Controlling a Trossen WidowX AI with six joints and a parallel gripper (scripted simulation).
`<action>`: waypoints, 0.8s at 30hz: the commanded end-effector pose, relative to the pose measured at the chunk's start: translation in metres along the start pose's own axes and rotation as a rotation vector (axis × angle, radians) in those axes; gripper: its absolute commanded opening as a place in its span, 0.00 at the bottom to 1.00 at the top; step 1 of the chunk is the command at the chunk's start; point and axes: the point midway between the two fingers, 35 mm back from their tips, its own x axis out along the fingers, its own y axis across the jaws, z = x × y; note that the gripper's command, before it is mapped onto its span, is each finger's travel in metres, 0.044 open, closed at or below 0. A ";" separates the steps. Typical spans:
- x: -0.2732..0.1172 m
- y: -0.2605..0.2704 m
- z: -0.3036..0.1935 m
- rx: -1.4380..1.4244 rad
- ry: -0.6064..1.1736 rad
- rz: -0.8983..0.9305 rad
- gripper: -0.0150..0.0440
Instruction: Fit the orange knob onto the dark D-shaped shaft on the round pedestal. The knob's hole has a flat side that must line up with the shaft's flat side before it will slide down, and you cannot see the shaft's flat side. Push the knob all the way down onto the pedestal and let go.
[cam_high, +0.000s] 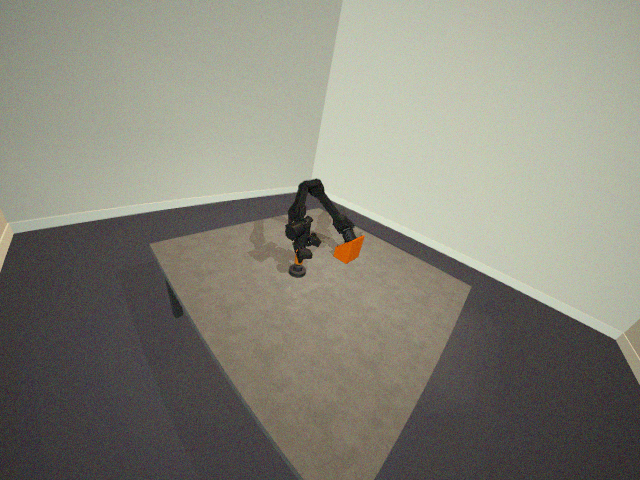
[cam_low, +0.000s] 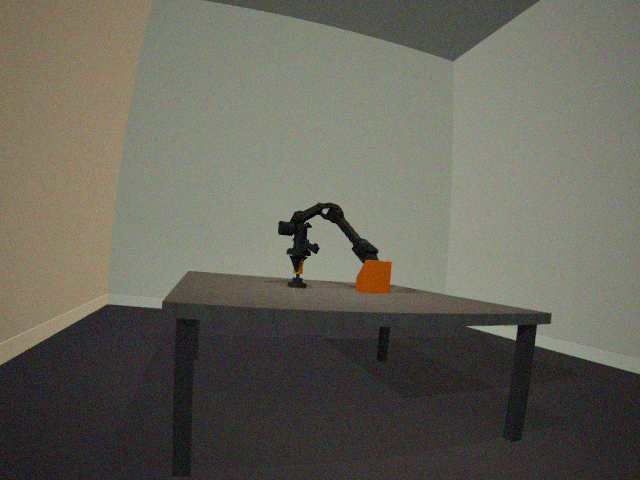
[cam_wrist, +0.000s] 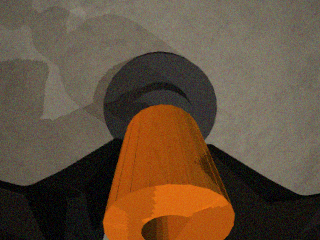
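The orange knob (cam_high: 297, 260) (cam_low: 299, 268) (cam_wrist: 162, 155) is upright between the fingers of my gripper (cam_high: 299, 257) (cam_low: 297, 265) (cam_wrist: 163, 150), which is shut on it. The round dark pedestal (cam_high: 297, 273) (cam_low: 297, 284) (cam_wrist: 160, 67) stands on the table below. In the exterior view the knob's lower end is above the pedestal, and part of the dark shaft (cam_low: 297, 276) shows between them. Whether the shaft's tip is in the knob's hole or just under it, I cannot tell. The wrist view shows the hole's open top; the knob hides the shaft's tip and its flat side.
The orange block (cam_high: 348, 250) (cam_low: 374, 276) at the arm's base stands right of the pedestal in the top and exterior views. The arm arches from it over the table (cam_high: 330, 341) (cam_low: 330, 303). The arm's shadow falls beside the pedestal.
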 end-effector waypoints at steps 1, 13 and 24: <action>0.001 0.000 0.001 -0.010 0.005 -0.004 0.25; 0.004 0.000 0.001 -0.009 0.005 -0.003 0.25; 0.012 0.001 0.002 -0.004 0.005 -0.003 0.25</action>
